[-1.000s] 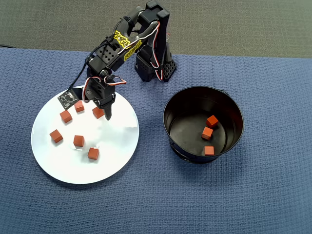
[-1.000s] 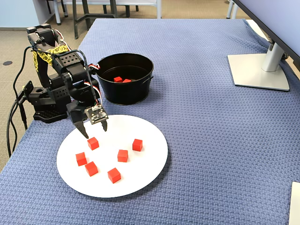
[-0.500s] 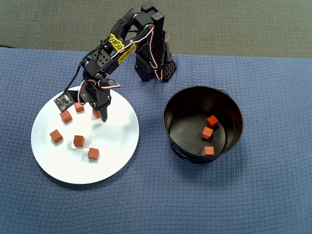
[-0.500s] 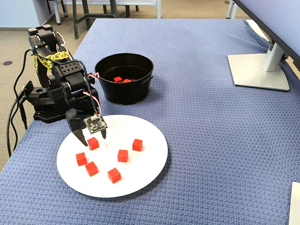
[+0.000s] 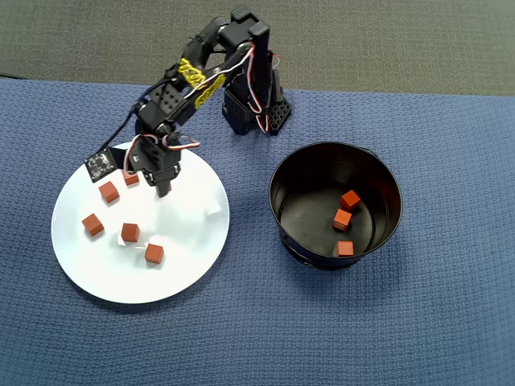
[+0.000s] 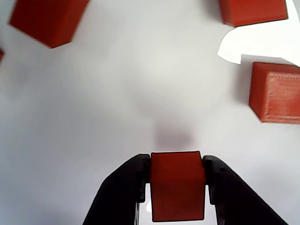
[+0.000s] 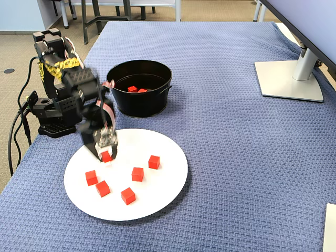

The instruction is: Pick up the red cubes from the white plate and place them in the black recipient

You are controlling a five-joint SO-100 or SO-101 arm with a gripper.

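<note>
Bending forward from its base, the arm (image 5: 211, 68) reaches down over the back part of the white plate (image 5: 193, 241), just right of its middle, in the overhead view, and we see its gripper (image 6: 176, 165) clamped on one of the red cubes (image 6: 177, 185), both fingers pressing its sides. We count five more cubes on the plate and three inside the black recipient (image 5: 290, 173), which stands to the right on the blue bench (image 5: 451, 322). In the fixed view the moving gripper is blurred, and in the overhead view it hides the held cube.
</note>
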